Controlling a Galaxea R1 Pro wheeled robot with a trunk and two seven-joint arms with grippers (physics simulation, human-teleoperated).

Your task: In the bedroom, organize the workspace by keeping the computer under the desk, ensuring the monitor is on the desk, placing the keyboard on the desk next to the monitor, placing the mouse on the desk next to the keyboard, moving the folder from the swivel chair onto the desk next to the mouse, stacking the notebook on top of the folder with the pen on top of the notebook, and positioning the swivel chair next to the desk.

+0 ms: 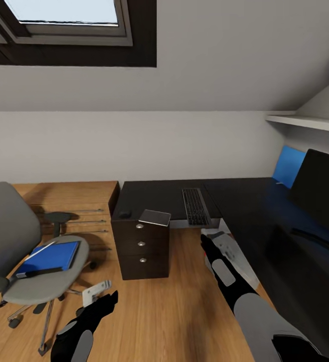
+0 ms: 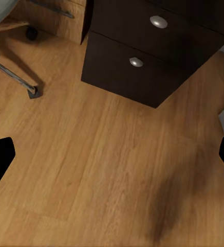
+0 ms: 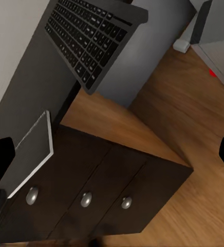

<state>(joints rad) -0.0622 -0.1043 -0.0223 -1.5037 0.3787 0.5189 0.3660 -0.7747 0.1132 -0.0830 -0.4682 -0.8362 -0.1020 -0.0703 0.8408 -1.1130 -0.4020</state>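
The grey swivel chair [image 1: 13, 236] stands at the left on the wood floor, apart from the desk. The blue folder [image 1: 51, 256] lies on its seat, with a thin whitish pen-like rod [image 1: 37, 273] slantwise at its back left. On the black desk [image 1: 255, 211] lie the keyboard [image 1: 195, 206] [image 3: 89, 38], the small dark mouse [image 1: 125, 213] and the notebook [image 1: 155, 217] [image 3: 32, 152] over the drawer unit [image 1: 142, 246]. The monitor [image 1: 320, 193] stands at the right. The light grey computer [image 3: 220, 51] sits on the floor beneath the desk. My left gripper [image 1: 101, 297] [image 2: 112, 159] and right gripper [image 1: 212, 239] [image 3: 112, 159] hang open and empty.
A low light-wood counter [image 1: 69, 193] runs behind the chair along the white wall. A blue wall panel [image 1: 288, 166] and a white shelf [image 1: 305, 121] sit behind the monitor. The chair's chrome legs [image 2: 14, 74] spread close to my left gripper. Bare wood floor [image 1: 174, 301] lies between my arms.
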